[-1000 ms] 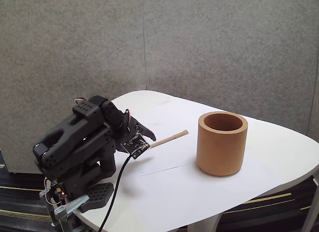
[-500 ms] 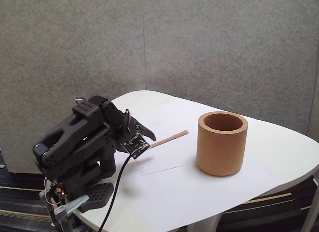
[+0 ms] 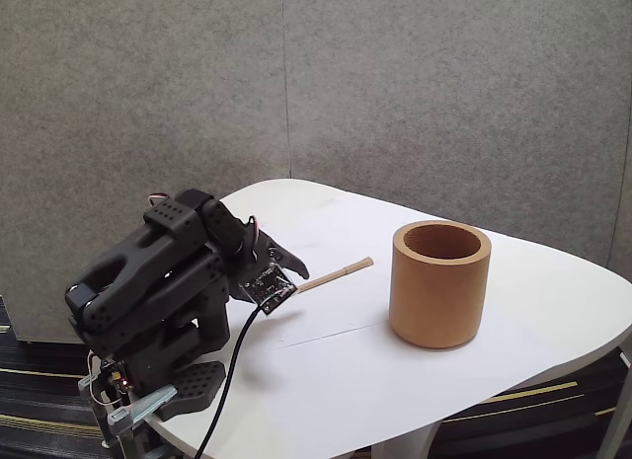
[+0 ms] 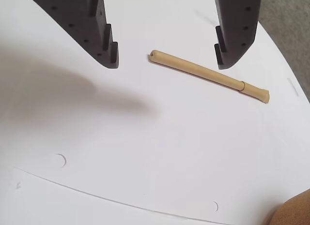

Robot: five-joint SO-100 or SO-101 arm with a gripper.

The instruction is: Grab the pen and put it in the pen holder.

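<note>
Approach to grasp: gripper (image 4: 167,64) partly open above the pen (image 4: 208,76).
Judgement: shift toward the pen's middle, descend squarely; pen holder (image 3: 439,283) stands beyond it.

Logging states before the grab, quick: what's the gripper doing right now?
Gripper: open, holding nothing; its fingers stand on either side of just one end of the pen, which lies flat on the table.

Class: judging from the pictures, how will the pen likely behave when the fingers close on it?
The pen looks thin, straight and wood-like, so probably stiff and light. Round and lying flat on the smooth white table, it may roll if nudged sideways.
</note>
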